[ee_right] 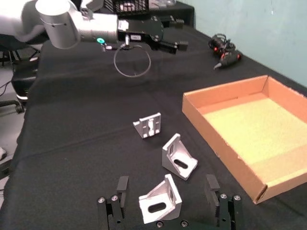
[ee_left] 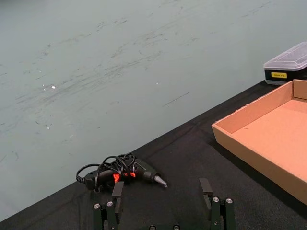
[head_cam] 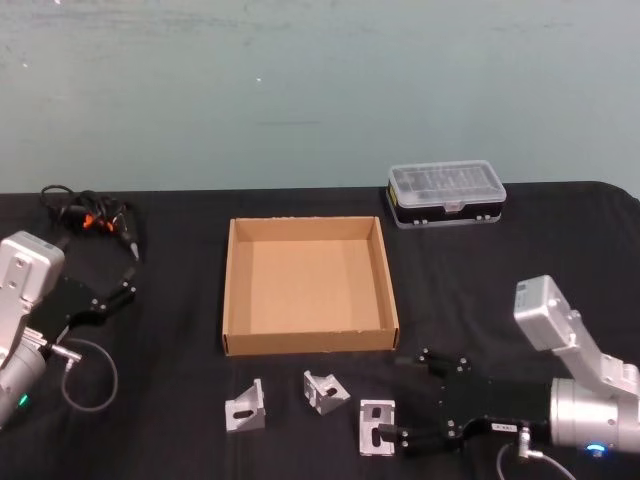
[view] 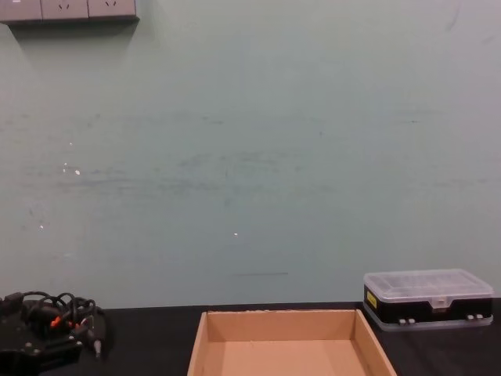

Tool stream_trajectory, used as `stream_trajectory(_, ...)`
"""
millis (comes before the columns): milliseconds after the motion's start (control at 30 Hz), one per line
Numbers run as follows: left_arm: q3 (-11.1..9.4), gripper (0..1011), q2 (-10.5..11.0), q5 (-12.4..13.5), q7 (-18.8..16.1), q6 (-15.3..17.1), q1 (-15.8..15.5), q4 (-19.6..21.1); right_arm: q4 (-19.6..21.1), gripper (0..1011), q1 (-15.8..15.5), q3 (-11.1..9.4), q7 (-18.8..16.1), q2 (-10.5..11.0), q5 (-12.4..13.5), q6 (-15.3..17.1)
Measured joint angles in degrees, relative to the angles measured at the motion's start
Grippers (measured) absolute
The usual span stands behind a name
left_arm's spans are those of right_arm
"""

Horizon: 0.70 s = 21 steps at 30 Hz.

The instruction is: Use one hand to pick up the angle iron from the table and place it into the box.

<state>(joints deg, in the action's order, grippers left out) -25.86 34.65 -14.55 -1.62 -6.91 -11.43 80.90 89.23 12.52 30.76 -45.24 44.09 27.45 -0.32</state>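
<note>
Three silver angle irons lie on the black table (head_cam: 170, 420) in front of the brown cardboard box (head_cam: 310, 290): one on the left (head_cam: 245, 408), one in the middle (head_cam: 325, 390), one on the right (head_cam: 378, 428). My right gripper (head_cam: 405, 393) is open at the rightmost one. In the right wrist view that angle iron (ee_right: 160, 202) sits between the spread fingers of the right gripper (ee_right: 166, 184), with the other two (ee_right: 179, 157) (ee_right: 148, 125) farther off and the box (ee_right: 254, 129) beside them. My left gripper (head_cam: 120, 290) rests open at the table's left side, holding nothing.
A black case with a clear lid (head_cam: 446, 195) stands behind the box at the right. A black tool with a coiled cable and orange marks (head_cam: 95, 218) lies at the back left, just ahead of the left gripper (ee_left: 161, 188). A grey cable loops by the left arm (head_cam: 90, 375).
</note>
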Motion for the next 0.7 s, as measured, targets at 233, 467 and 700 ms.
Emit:
stream_trajectory(233,0.0,1000,0.0,0.0,0.0,0.0,0.0,0.0,-1.8,1003,2.1,2.1,0.5,-2.0,-0.7,4.4)
stream_trajectory(467,0.0,1000,0.0,0.0,0.0,0.0,0.0,0.0,-2.4,1003,3.4,3.4,1.1,-2.9,-1.2,6.6)
stream_trajectory(700,0.0,1000,0.0,0.0,0.0,0.0,0.0,0.0,-2.4,1003,4.2,4.4,1.9,-3.0,-2.3,7.7)
